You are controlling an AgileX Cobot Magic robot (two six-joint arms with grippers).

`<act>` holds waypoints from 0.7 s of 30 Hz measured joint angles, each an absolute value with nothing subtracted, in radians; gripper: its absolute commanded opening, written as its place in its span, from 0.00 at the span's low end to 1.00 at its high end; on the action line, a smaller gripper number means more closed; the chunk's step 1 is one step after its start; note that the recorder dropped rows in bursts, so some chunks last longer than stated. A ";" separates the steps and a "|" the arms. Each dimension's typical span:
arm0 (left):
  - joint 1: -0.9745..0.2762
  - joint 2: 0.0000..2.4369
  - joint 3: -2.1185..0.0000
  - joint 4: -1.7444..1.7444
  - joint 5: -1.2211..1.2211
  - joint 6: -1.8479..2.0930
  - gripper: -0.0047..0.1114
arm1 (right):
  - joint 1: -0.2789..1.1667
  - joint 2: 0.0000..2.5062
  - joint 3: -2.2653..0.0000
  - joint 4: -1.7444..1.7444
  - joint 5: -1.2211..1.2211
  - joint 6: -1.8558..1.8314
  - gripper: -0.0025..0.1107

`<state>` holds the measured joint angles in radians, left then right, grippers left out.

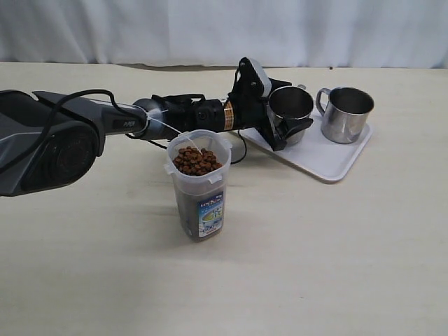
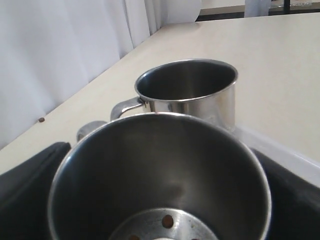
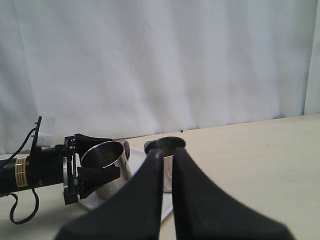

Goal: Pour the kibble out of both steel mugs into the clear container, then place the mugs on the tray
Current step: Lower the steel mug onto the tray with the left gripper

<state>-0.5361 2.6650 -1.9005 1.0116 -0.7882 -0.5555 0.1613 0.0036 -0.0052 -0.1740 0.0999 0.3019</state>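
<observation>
Your left gripper is clamped on the nearer steel mug, black fingers on either side of its wall. The mug leans slightly over the tray's back left part. You cannot tell whether its base touches the tray. The left wrist view looks straight into its brushed, shiny bowl, where a few reddish-brown pellets lie at the bottom. The other steel mug stands upright on the tray just beside it, its looped handle facing the held mug. Both are short polished cylinders. The tray is flat white plastic with rounded corners and a low rim.

Your right gripper hangs well back from the tray with its black tapered fingers drawn almost together, only a thin slit between them and nothing in it.

The clear container stands alone nearer the camera, well apart from the tray. It is a tall translucent jar with a wider rim, filled nearly to the top with kibble.

Everything sits on a smooth pale beige table in front of a white pleated curtain.

The jar carries a blue, green and white label near its base, and the left wrist has a yellowish sticker. The print on both is too small to read
</observation>
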 measured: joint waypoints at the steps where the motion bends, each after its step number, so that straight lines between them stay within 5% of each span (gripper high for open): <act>1: -0.538 2.665 -1.901 1.012 -0.788 -0.556 0.42 | 0.161 0.004 -0.005 -0.174 0.100 0.302 0.07; 7: -0.542 2.665 -1.901 1.004 -0.788 -0.554 0.59 | 0.161 0.004 -0.005 -0.174 0.100 0.302 0.07; 21: -0.546 2.665 -1.903 1.011 -0.803 -0.552 0.60 | 0.161 0.004 -0.005 -0.174 0.100 0.302 0.07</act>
